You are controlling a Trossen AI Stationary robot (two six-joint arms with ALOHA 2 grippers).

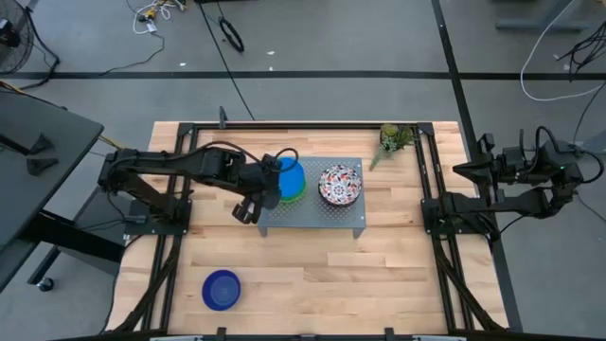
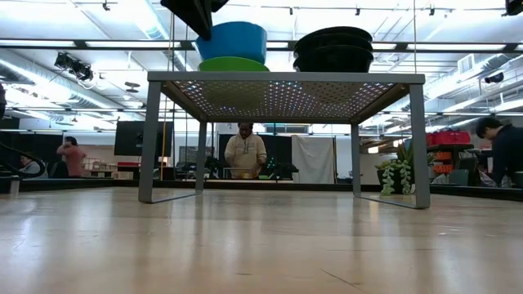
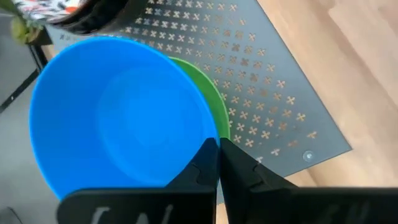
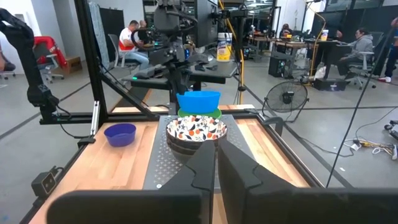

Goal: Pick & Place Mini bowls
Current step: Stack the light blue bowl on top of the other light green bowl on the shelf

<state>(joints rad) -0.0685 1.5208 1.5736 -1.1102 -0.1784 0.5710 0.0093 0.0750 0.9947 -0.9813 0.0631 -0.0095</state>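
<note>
A: Pale wooden planks make the table top (image 1: 312,275), with a workshop full of desks and people behind. On the left, the left gripper (image 3: 217,146) has its fingers pinched on the rim of the light blue plastic bowl (image 1: 290,177), which sits in the green plastic bowl (image 3: 214,102) on the grey perforated metal stand (image 1: 312,216).

B: So what makes this step go well?

A: I'd judge it's seating the blue one squarely in the green before letting go, then lifting straight away so the rim isn't dragged.

B: And the others?

A: A dark blue plastic bowl (image 1: 221,289) waits on the table near the front left; the white floral-patterned bowls (image 1: 340,185) are stacked beside the blue one. The right gripper (image 4: 216,158) is parked closed at the right edge.

B: Any writing?

A: No readable labels.
</note>
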